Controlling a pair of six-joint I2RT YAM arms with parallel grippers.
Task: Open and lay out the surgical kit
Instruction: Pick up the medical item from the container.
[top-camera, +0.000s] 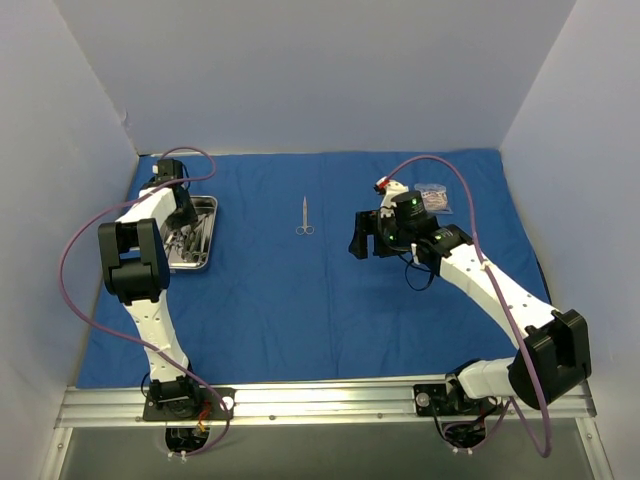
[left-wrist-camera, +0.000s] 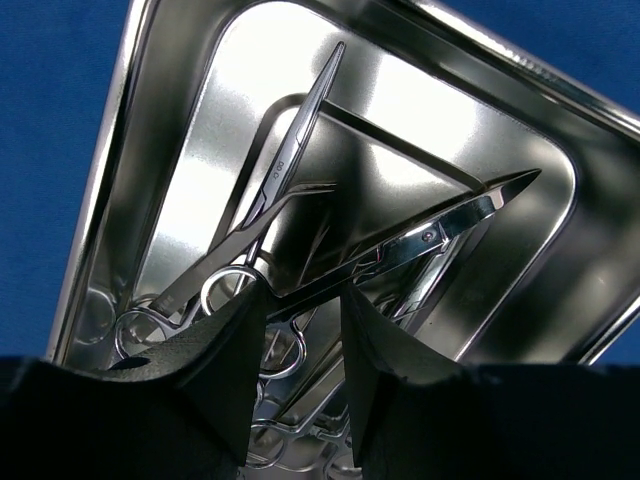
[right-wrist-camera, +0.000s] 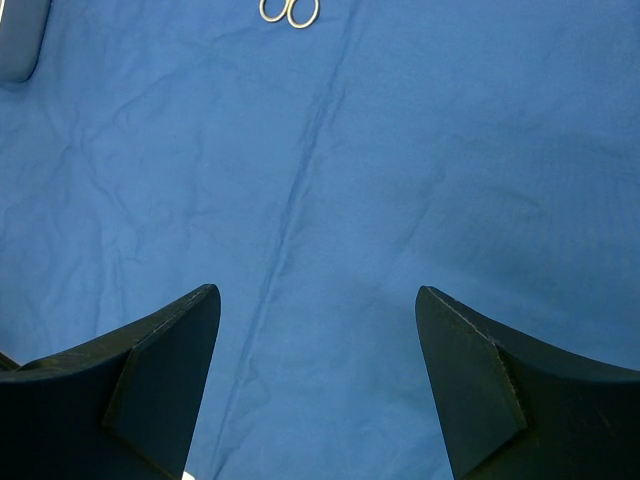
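Black fingers (left-wrist-camera: 220, 370) of the left gripper (left-wrist-camera: 303, 300) fill the bottom of its wrist view, narrowed around the shank of a pair of curved scissors (left-wrist-camera: 430, 235) inside the steel tray (left-wrist-camera: 430, 110). I cannot tell whether they are pressing on it. A straight clamp (left-wrist-camera: 285, 160) lies beside it, pointing to 12 o'clock, with a mark on its shank too small to read.

Seen from above, the tray (top-camera: 207, 203) sits at 9 o'clock on the blue cloth (top-camera: 300, 310), close to the left wall. The right gripper (top-camera: 358, 240) hangs at 3 o'clock, jaws spread wide and holding nothing, over bare cloth (right-wrist-camera: 330, 180). One clamp (top-camera: 305, 215) lies alone toward 12 o'clock, well apart from both arms. A small packet (top-camera: 432, 197) rests at 2 o'clock, just behind the right wrist. Most open room is the cloth's middle and its 6 o'clock half, up to the metal rail (top-camera: 320, 400).
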